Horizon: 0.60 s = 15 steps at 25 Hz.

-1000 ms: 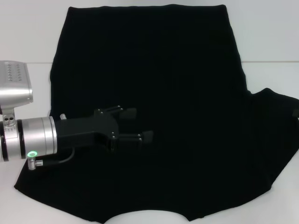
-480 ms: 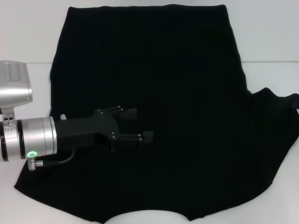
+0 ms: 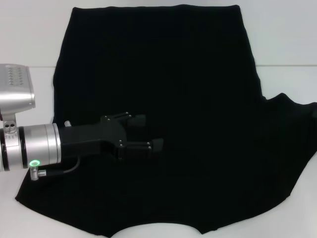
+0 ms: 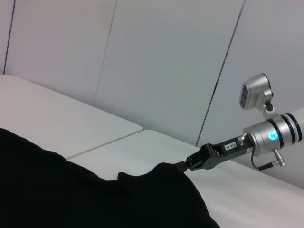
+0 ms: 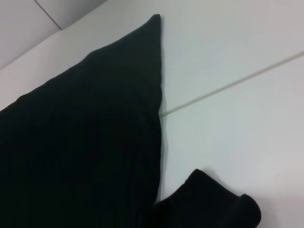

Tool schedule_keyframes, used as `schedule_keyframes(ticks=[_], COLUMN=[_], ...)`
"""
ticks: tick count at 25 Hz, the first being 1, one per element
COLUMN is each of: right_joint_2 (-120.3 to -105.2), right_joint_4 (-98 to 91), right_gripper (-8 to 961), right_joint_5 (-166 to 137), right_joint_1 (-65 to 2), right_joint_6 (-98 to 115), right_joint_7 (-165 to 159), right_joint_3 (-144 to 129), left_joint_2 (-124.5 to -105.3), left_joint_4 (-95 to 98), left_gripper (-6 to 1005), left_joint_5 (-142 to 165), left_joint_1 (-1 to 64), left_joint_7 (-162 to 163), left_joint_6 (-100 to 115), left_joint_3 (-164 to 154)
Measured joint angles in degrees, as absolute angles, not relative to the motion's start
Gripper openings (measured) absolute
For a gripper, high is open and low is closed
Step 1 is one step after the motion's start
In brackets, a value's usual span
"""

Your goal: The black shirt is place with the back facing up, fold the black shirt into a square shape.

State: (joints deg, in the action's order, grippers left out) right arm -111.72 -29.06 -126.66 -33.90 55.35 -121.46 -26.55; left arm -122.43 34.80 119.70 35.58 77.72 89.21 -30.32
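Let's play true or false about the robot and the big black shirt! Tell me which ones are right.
1. The black shirt lies spread on the white table. True.
2. The left hand is over the shirt with its fingers apart. True.
3. White letters show on the shirt. False: only plain black cloth shows.
4. The right hand is far from the shirt. False: it is at the tip of the shirt's sleeve.
5. The shirt is folded into a square. False: it is still spread out.

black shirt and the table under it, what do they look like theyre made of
The black shirt looks like soft matte knit cloth: it drapes, with a curled sleeve edge. The table seems a smooth, hard white laminate or similar, with a thin seam between panels.
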Motion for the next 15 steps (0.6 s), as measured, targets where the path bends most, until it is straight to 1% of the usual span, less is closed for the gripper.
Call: schedule_keyframes(ticks=[7, 15], right_joint_2=[-111.84, -111.45], right_joint_4=[-28.9, -28.8], right_gripper=[7, 8], right_joint_5=[-126.6, -126.7], right_joint_1=[-32.8, -31.5], right_joint_6=[56.2, 56.6], right_joint_7=[-122.0, -124.2], right_joint_3=[-26.5, -26.5], left_joint_2=[-122.42, -122.34], left_joint_4=[34.9, 35.0], left_gripper=[912, 911], left_joint_5=[119.7, 119.7], left_joint_1=[35.9, 35.8], left_joint_7=[78.3, 78.6], left_joint_6=[89.1, 89.1], left_joint_3=[-30.3, -30.3])
